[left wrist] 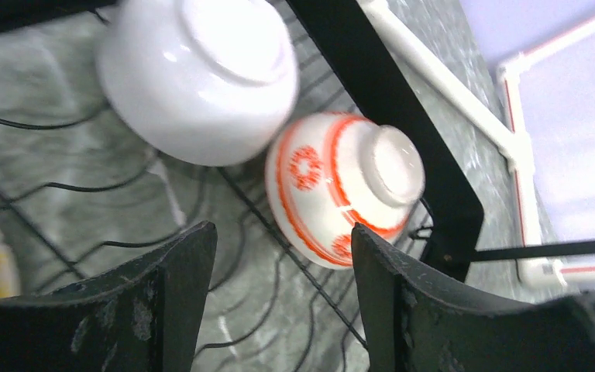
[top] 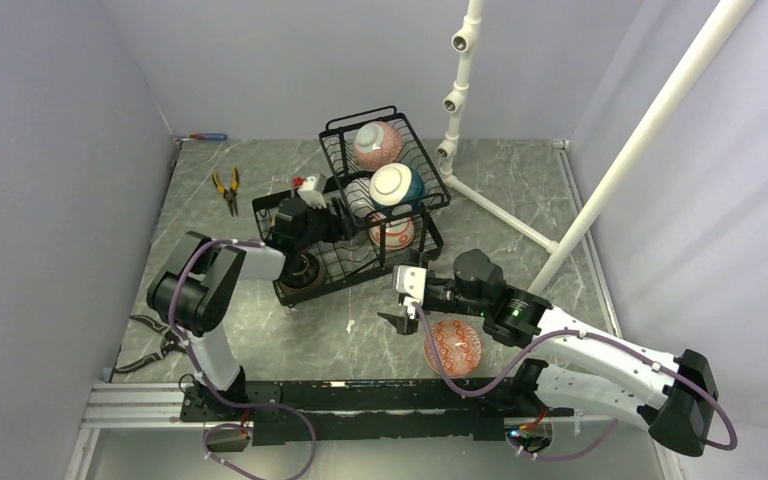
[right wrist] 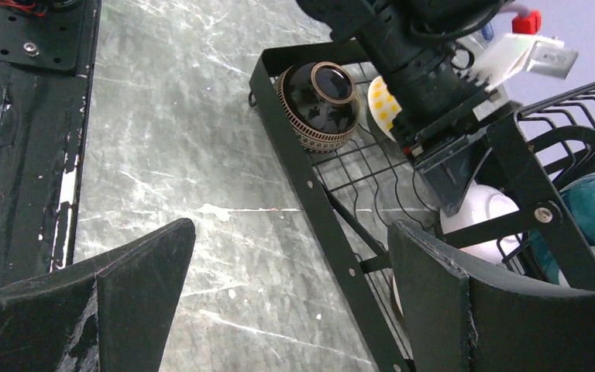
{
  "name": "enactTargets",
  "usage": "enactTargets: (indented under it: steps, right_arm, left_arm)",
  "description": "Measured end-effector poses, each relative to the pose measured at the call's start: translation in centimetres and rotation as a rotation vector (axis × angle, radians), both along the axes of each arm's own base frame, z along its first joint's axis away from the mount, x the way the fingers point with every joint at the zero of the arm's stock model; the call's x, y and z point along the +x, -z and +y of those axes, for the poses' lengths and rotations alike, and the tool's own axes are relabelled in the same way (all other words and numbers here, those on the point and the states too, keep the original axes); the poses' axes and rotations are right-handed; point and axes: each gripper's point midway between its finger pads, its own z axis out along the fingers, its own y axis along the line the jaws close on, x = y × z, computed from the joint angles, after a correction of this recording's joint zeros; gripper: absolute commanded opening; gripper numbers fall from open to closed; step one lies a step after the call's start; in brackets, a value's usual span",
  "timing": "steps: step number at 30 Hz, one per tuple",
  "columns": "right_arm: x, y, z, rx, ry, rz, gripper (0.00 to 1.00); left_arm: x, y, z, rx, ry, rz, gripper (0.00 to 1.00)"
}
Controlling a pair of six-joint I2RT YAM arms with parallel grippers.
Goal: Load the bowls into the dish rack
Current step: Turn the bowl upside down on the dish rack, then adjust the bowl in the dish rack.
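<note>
The left claw (left wrist: 281,242) and right claw (right wrist: 290,232) stand spread, empty; glossy round bowls (top: 396,185) fill the black wire rack (top: 355,272), upper middle.

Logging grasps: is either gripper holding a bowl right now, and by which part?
Nothing is held. The left gripper and right gripper both stand open and empty.

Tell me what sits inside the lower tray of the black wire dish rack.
Visible: a dark brown ceramic bowl, a plain white bowl, a red-patterned white bowl. A yellow-spotted cream bowl shows only partly, behind the left arm.
</note>
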Motion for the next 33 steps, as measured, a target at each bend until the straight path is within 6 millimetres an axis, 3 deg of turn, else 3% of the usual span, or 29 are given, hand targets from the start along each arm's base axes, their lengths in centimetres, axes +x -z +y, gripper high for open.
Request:
enactTargets:
  steps: [4, 7, 13, 18, 21, 26, 30, 33]
  right_arm:
    - [-0.1, 0.4, -0.1, -0.002, 0.000, 0.007, 1.00]
    - [-0.3, 0.4, -0.2, 0.002, -0.001, 0.013, 1.00]
    - [-0.3, 0.3, -0.3, 0.007, 0.002, 0.020, 1.00]
    - [-0.4, -0.1, -0.4, 0.019, 0.003, 0.014, 1.00]
    - [-0.5, -0.5, -0.5, 0.030, 0.003, 0.006, 1.00]
    - [-0.5, -0.8, -0.6, 0.036, 0.006, 0.000, 1.00]
    - [-0.6, -1.1, -0.8, 0.045, 0.011, -0.008, 1.00]
    - [-0.6, -1.5, -0.9, 0.055, 0.013, -0.014, 1.00]
  left_arm:
    - [1.5, 0.2, 2.3, 0.012, -0.065, 0.008, 0.70]
    - [2.8, 0.4, 2.6, 0.017, -0.078, 0.018, 0.70]
    - [5.9, 0.9, 1.6, -0.002, -0.062, 0.018, 0.71]
    - [7.6, 2.4, -0.1, -0.049, -0.007, 0.044, 0.71]
    - [8.3, 2.2, -0.8, -0.087, 0.021, 0.024, 0.71]
    - [7.8, 1.8, -1.1, -0.101, 0.052, -0.007, 0.73]
    - [5.2, 1.9, -0.6, -0.067, 0.066, -0.004, 0.75]
    - [2.7, 0.5, 0.4, -0.044, 0.069, -0.032, 0.75]
